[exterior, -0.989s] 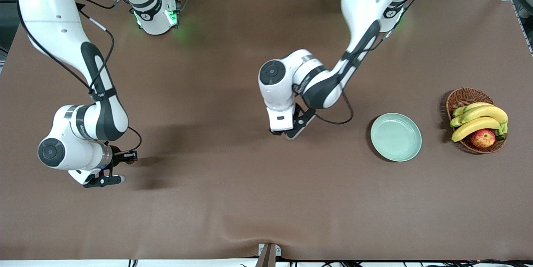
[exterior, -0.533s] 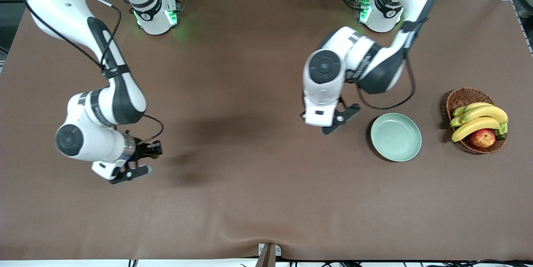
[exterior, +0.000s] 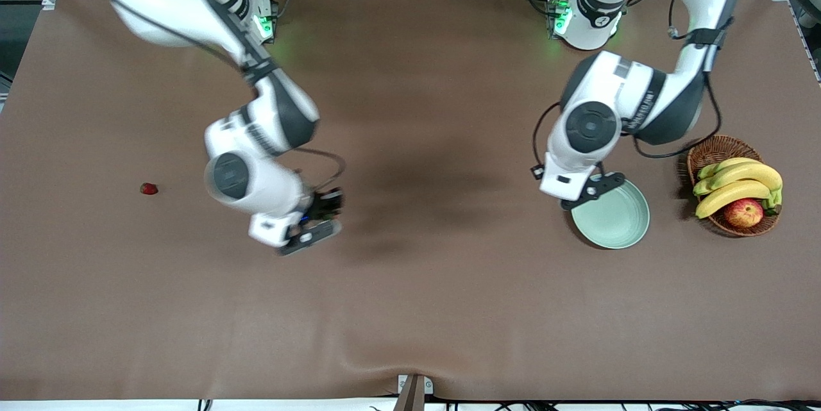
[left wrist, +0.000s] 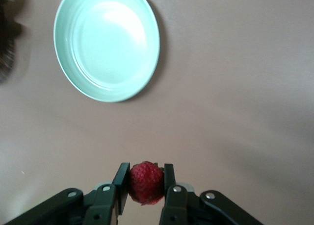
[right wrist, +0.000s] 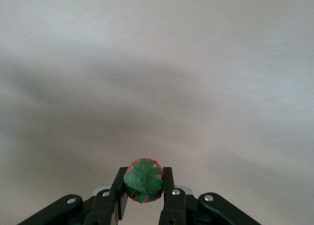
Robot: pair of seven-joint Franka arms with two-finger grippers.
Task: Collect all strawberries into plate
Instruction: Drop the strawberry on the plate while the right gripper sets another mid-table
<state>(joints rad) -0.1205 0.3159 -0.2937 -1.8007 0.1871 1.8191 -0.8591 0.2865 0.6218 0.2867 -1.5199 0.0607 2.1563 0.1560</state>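
Note:
The pale green plate (exterior: 619, 222) (left wrist: 106, 43) lies near the left arm's end of the table, with nothing showing in it. My left gripper (left wrist: 145, 170) hangs in the air by the plate's rim, on the side toward the right arm's end, shut on a red strawberry (left wrist: 145, 183). My right gripper (right wrist: 143, 173) is up over bare cloth near the table's middle (exterior: 317, 222), shut on a second strawberry (right wrist: 143, 186) whose green cap faces the wrist camera. A third strawberry (exterior: 149, 188) lies alone on the cloth toward the right arm's end.
A brown wicker basket (exterior: 709, 148) with bananas (exterior: 737, 183) and a red-yellow apple (exterior: 744, 212) stands beside the plate at the left arm's end. Brown cloth covers the whole table.
Both arms have swung toward the left arm's end, each still holding its strawberry. The left gripper has reached the plate's rim. The right arm's move uncovered the strawberry lying on the cloth.

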